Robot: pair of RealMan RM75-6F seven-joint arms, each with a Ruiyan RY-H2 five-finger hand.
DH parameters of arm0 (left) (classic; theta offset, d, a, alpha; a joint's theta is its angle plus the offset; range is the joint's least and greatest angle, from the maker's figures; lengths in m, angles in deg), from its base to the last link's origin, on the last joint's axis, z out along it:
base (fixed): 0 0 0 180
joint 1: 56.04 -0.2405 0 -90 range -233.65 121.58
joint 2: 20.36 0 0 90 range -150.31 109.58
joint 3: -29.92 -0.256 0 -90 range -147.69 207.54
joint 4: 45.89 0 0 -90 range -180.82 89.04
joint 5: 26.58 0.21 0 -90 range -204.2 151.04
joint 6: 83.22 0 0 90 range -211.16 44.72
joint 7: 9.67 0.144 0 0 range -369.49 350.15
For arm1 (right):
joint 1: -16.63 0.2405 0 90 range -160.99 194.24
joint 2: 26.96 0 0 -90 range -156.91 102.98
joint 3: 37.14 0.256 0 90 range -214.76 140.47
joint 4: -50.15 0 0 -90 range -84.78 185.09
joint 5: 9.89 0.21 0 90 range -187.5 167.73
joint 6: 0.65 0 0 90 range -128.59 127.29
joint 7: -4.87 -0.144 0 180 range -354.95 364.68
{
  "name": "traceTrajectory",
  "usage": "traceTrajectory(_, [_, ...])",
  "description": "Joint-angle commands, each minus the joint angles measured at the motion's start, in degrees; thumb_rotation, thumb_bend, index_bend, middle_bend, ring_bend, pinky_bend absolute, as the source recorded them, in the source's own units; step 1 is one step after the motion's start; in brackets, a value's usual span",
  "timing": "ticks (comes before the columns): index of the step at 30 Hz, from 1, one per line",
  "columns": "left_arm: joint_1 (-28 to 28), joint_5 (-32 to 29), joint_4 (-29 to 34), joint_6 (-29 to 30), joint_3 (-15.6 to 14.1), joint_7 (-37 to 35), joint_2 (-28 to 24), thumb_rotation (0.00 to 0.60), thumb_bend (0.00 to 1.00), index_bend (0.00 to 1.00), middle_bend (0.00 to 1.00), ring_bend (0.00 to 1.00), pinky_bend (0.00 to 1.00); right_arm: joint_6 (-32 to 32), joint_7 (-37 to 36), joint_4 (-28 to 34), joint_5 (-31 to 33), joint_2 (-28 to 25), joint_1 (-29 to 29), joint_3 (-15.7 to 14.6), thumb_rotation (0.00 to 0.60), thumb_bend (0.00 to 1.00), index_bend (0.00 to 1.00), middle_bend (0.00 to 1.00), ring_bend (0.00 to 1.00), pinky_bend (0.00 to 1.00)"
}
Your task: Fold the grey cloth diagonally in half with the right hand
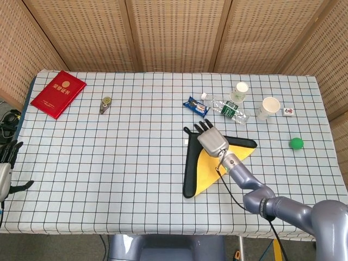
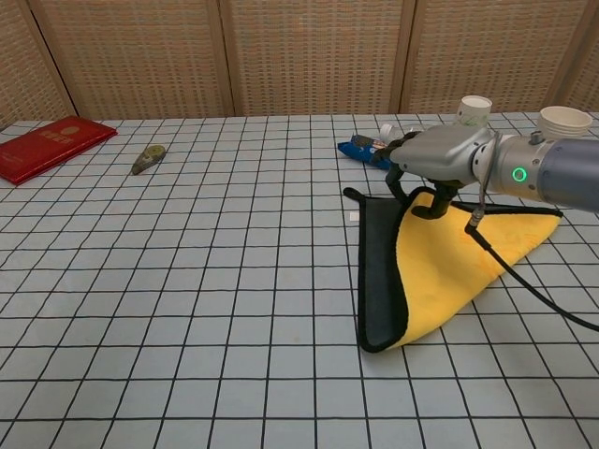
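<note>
The grey cloth (image 1: 190, 163) with a yellow underside (image 1: 209, 173) lies right of the table's middle. Its near right corner is turned over to the left, so the yellow side (image 2: 449, 262) faces up and covers most of the grey face (image 2: 379, 271). My right hand (image 1: 211, 140) pinches that lifted corner just above the cloth's far left corner, by the small hanging loop (image 2: 352, 194). In the chest view the right hand (image 2: 437, 161) curls its fingers over the yellow edge. My left hand (image 1: 6, 166) is at the table's left edge, fingers apart, holding nothing.
Behind the cloth lie a blue snack pack (image 1: 196, 106), a plastic bottle (image 1: 229, 109) and two paper cups (image 1: 242, 89) (image 1: 268, 107). A small tile (image 1: 289, 112) and a green ball (image 1: 296, 143) sit to the right. A red booklet (image 1: 58, 93) and a small greenish object (image 1: 106, 103) lie far left.
</note>
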Motion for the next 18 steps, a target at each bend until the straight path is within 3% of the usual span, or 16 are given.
traceTrajectory(1, [0.1,0.0,0.0,-0.1,0.0,-0.1,0.0,0.600,0.00,0.00,0.00,0.00,0.00,0.3,0.7,-1.4,1.2,1.0,0.8,0.0,0.600,0.67,0.68,0.13,0.00,0.00])
traceTrajectory(18, [0.2,-0.4,-0.1,-0.2,0.2,-0.8,-0.3,0.600,0.00,0.00,0.00,0.00,0.00,0.1,4.2,-5.9,5.1,4.4,3.5,-0.4,0.600,0.63,0.69,0.13,0.00,0.00])
